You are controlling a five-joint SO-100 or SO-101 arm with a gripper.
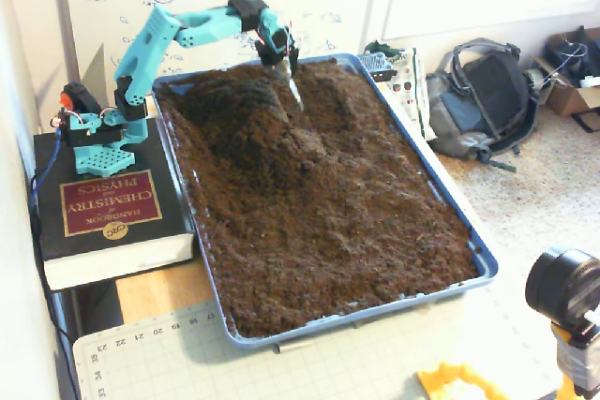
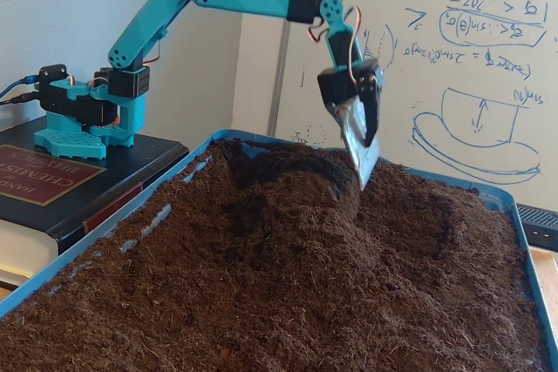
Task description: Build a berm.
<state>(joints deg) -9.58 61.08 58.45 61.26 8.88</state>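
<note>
Soil fills the blue tray (image 1: 483, 264), and the berm (image 1: 281, 133) rises at its far end near the whiteboard (image 2: 471, 58), a crumbly dark brown ridge running from the far-left corner diagonally toward the tray's middle in the higher fixed view. Teal plastic arm holds the gripper (image 2: 364, 172) above the ridge (image 2: 296, 185), metal blade tip down; whether its jaws are parted cannot be told.
</note>
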